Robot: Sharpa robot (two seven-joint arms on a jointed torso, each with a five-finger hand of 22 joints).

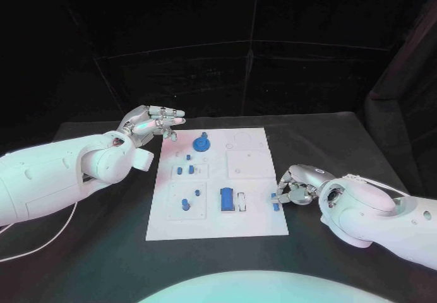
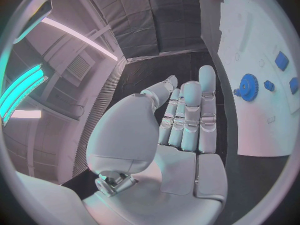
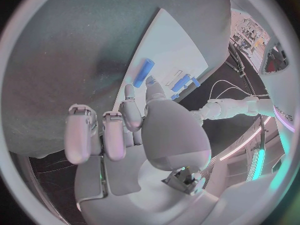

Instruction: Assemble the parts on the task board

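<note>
The left hand [image 1: 155,122] hovers just off the far left corner of the task board [image 1: 218,224], holding nothing. In the left wrist view its fingers [image 2: 187,110] lie straight and side by side over the black table [image 1: 109,252], released, with the board's edge just beside them.

On the task board, nearest that hand, a blue gear [image 1: 201,144] sits at the far left part of the plate; the left wrist view shows the same gear [image 2: 248,87] standing on the white surface, apart from the fingertips. Below the gear, toward the robot, several small blue pegs [image 1: 189,169] stand in the left column of the board, and two more blue pegs stand in the near-left panel. Near the middle of the board's near half lies a blue rectangular block [image 1: 226,199], with a small white piece [image 1: 241,201] just beside it on its right.

At the board's right edge, level with the block, a small blue part [image 1: 274,201] lies just at the rim of the plate. The right hand [image 1: 299,188] hovers over the table right beside it, fingers curled inward toward the part. In the right wrist view the thumb and a finger [image 3: 132,107] reach up to a blue cylinder [image 3: 143,72] at the board's edge; whether they grasp it or merely touch it cannot be told.
</note>
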